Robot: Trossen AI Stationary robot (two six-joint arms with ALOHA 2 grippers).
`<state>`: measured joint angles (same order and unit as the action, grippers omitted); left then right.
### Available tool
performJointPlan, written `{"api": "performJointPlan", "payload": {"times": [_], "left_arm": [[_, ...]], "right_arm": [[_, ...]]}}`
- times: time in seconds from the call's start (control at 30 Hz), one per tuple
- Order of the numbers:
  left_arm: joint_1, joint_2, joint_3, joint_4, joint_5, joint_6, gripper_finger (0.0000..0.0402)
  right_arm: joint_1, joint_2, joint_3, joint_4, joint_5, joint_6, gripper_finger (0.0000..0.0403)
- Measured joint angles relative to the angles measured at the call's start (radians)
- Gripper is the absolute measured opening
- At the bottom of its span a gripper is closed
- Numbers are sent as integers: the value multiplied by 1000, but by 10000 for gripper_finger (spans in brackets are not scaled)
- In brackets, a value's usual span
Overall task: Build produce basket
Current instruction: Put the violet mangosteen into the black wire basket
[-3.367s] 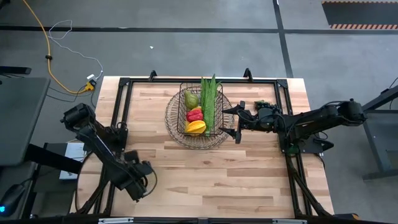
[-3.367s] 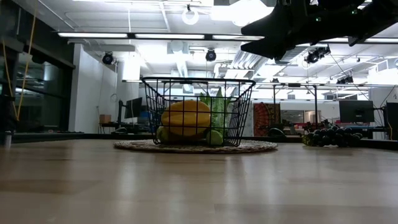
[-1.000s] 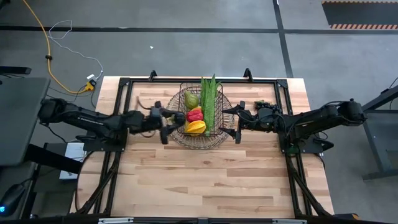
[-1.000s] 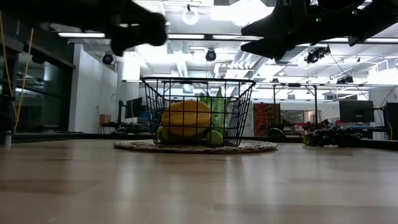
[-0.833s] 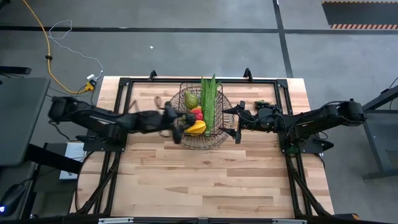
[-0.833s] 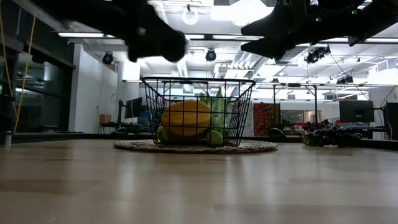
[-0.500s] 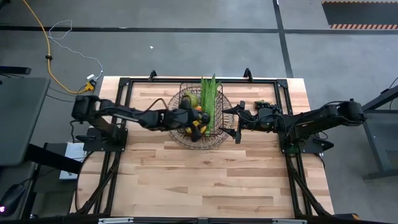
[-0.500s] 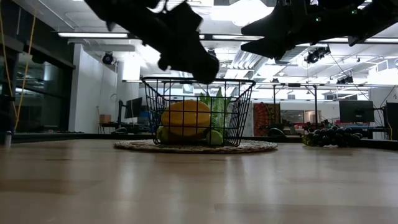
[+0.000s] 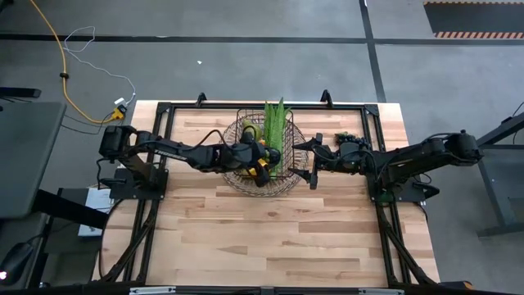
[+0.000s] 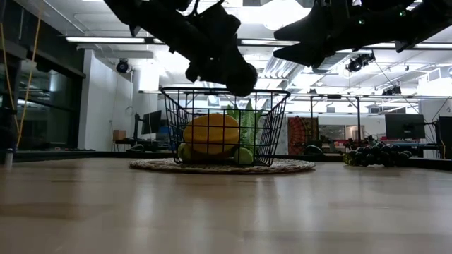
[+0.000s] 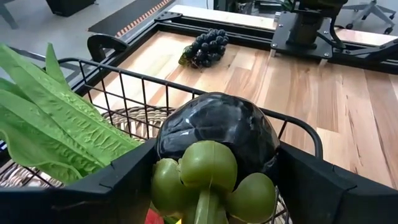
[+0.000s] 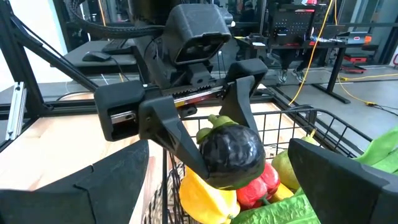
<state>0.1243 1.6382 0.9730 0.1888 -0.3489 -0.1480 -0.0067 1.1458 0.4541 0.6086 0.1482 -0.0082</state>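
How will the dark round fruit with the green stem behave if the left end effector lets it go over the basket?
The glossy, dark round fruit with green stem looks smooth, so it may slip. Being rounded, it will probably roll off the red pepper and settle lower in the dark wire-mesh basket. It seems rigid, probably not fragile.

Left gripper (image 9: pixel 264 159) hiding basket (image 9: pixel 288 182) contents in high view, leafy bunch (image 11: pixel 56 124) cut off at left edge of left wrist view, right gripper (image 12: pixel 217 186) fingertips below frame

Table (image 9: pixel 270 238): light wooden slats, black metal frame.
Mat (image 10: pixel 289 167): round, woven, toward the table's far edge.
Cable (image 9: pixel 61 74): yellow, on grey floor beyond the far left corner.
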Motion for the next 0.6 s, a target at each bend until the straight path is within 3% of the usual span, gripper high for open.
{"api": "performJointPlan", "payload": {"times": [0.4,0.6], "left_arm": [[0,0,0,-15,0,-17,282],[0,0,0,-17,-4,-32,322]], "right_arm": [[0,0,0,0,0,0,374],[0,0,0,0,1,0,374]]}}
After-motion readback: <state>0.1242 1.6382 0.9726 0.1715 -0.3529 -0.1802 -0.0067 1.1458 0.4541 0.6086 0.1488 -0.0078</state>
